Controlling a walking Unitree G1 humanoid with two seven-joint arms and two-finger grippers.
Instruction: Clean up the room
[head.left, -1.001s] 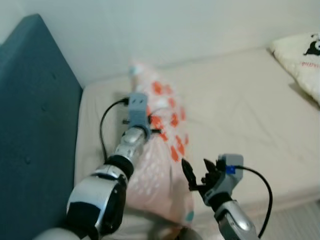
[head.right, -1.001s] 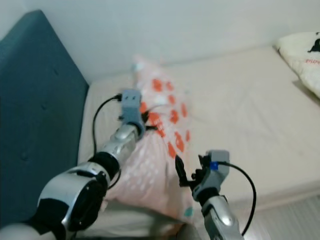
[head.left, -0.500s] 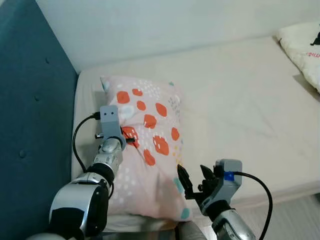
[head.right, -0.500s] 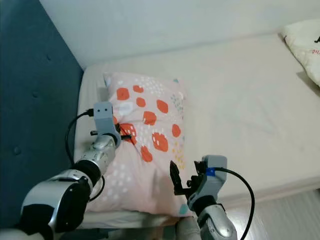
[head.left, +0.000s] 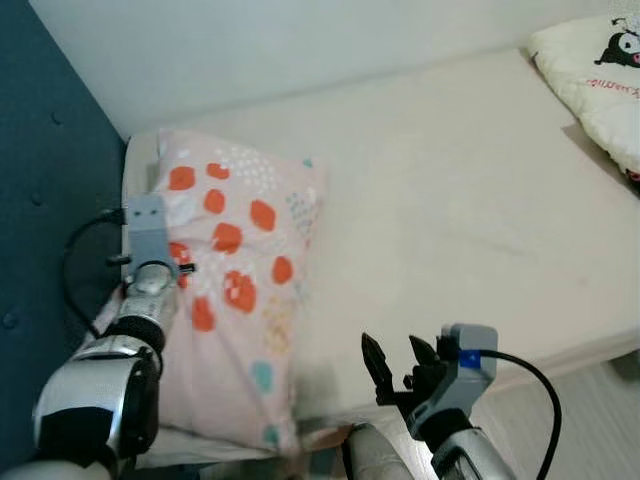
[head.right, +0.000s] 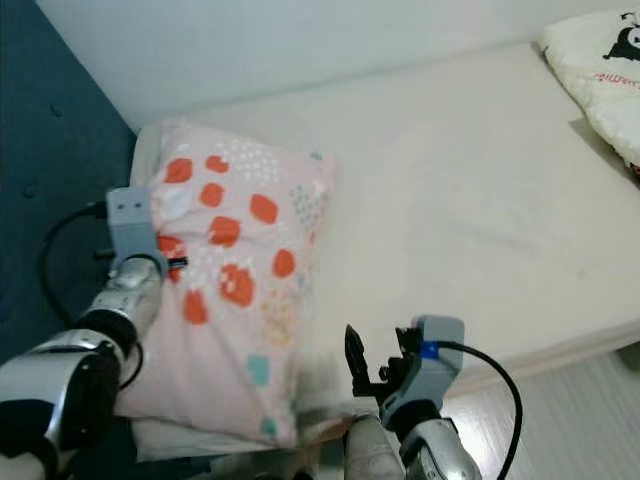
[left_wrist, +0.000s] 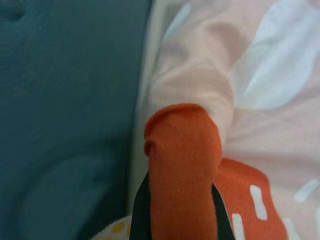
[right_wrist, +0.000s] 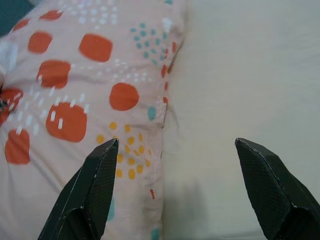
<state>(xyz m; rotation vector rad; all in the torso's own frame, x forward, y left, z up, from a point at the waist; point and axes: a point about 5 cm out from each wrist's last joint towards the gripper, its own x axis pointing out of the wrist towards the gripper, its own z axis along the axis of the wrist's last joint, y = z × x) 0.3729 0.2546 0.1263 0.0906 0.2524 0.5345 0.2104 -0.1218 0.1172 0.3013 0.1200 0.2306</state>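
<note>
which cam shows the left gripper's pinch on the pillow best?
Left wrist view: the black fingers clamp an orange fold of the pillow. Eye views show the left gripper at the pillow's headboard-side edge, the pinch itself tiny. Right wrist view shows the pillow and bare sheet.

The bed (head.left: 470, 200), covered in a plain cream sheet, bears a pink pillow (head.left: 235, 280) dotted with orange spots, lying at the headboard end to the left of the right gripper (head.left: 403, 368). The left gripper (head.left: 180, 268) pinches a fold of this pillow. Far right of both, a white printed cushion (head.left: 590, 80) lies on the sheet.
</note>
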